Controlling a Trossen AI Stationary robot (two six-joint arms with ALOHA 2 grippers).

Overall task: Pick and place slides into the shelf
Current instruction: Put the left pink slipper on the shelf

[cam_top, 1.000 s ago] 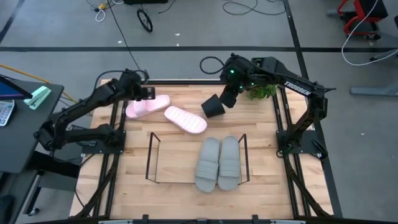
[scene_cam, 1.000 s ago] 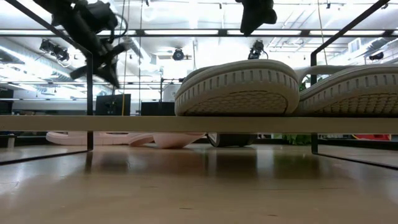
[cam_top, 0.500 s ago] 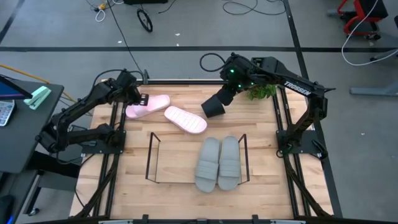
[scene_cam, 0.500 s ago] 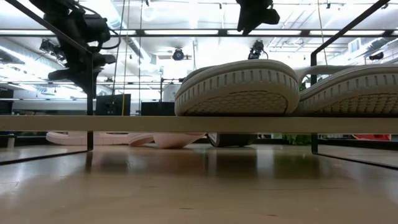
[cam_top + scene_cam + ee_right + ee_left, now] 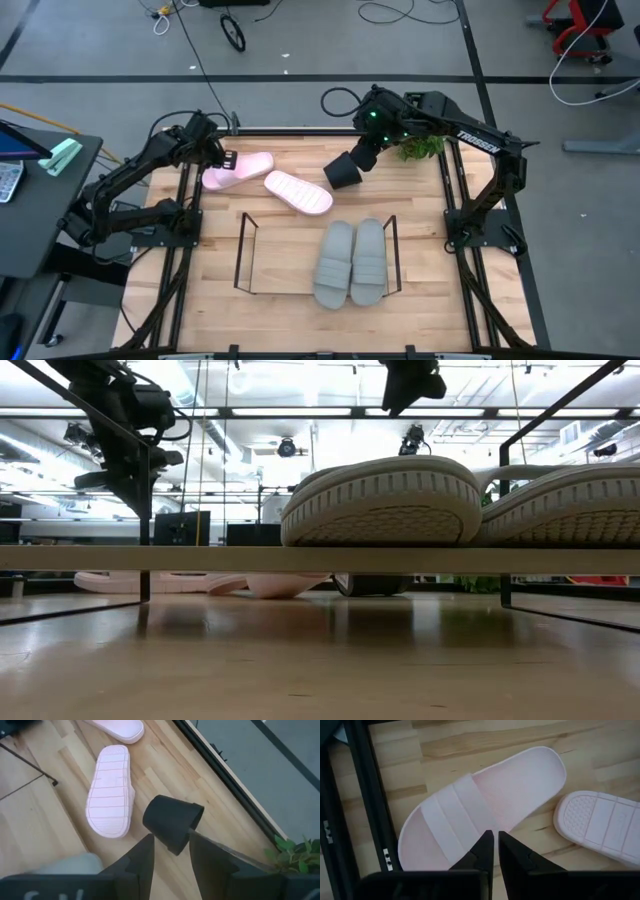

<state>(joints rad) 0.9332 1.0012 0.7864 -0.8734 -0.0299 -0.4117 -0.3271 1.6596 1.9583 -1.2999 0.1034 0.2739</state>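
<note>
pink slide A (image 5: 236,171): strap up, far-left of table, long axis roughly left-right, slightly tilted.
pink slide B (image 5: 298,191): sole up, just right of A, long axis diagonal, running toward table centre.
grey slides (image 5: 351,262): pair side by side in right half of shelf (image 5: 243,255), long axes front-back.
shelf left half: bare.
left gripper (image 5: 495,851): above pink slide A, fingers nearly pressed together, holding nothing.
right gripper (image 5: 170,849): fingers part open high above the tipped black pot (image 5: 172,821), holding nothing.
</note>
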